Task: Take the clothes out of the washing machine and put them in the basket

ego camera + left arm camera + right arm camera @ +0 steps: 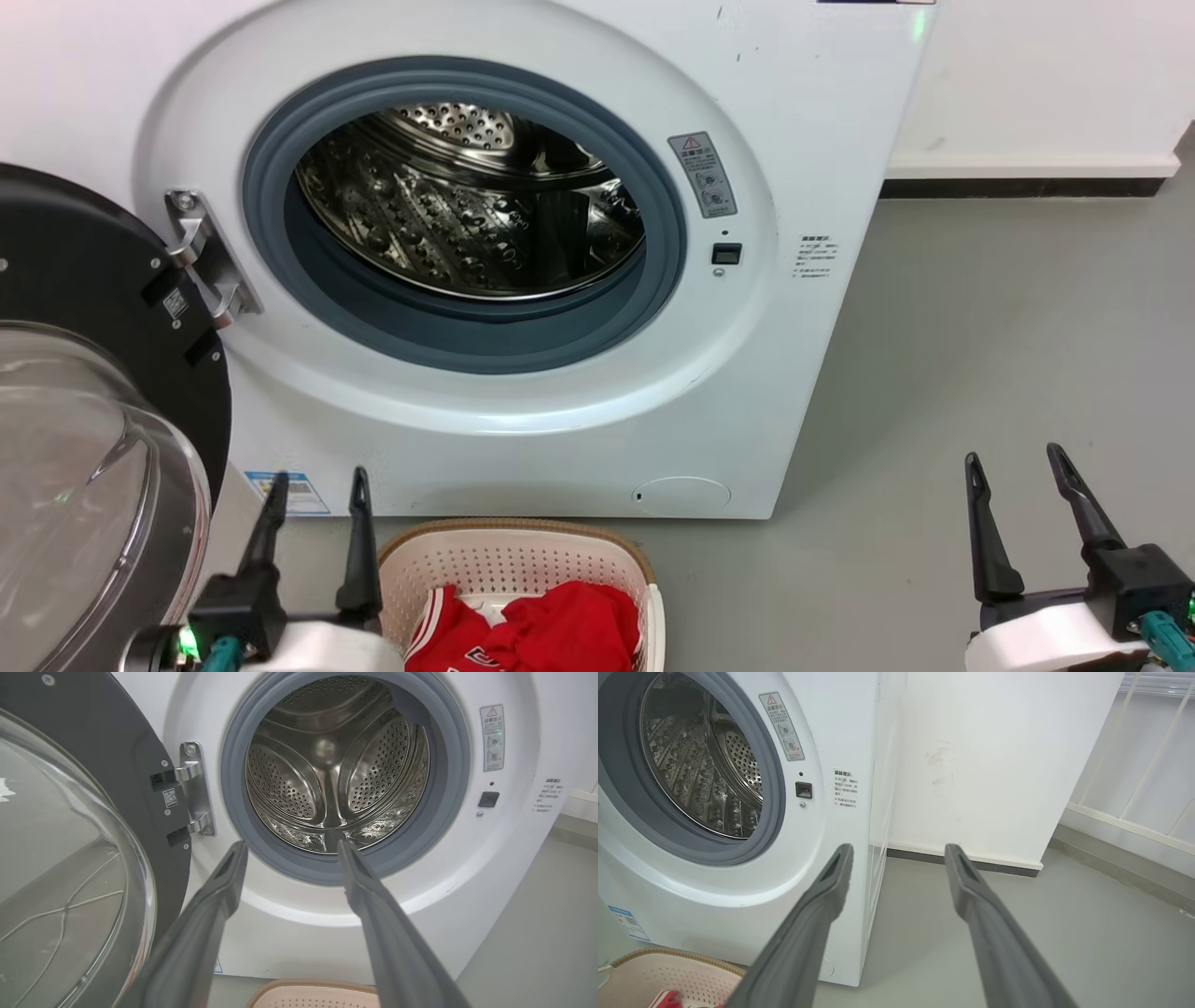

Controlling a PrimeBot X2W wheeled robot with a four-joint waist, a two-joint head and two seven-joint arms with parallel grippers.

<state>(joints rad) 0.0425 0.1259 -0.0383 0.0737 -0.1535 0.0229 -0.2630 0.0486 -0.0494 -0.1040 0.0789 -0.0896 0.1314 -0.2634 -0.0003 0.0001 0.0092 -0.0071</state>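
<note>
Head view: clothes [551,625] fill basket [523,555]; drum [448,215] bare.

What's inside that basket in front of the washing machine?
Red clothes lie bunched in the cream basket, one with white striped trim. Whatever lies beneath them on the basket's floor is covered and cannot be seen.

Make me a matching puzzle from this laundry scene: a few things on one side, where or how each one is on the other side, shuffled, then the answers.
Things:
1. drum
2. red clothes
3. glass door
4. right gripper

States:
A. swung wide open on the left
B. lying in the basket
C. bare steel, no laundry seen inside
D. fingers apart, holding nothing, above the grey floor

Pairs: 1-C, 2-B, 3-A, 4-D.
</note>
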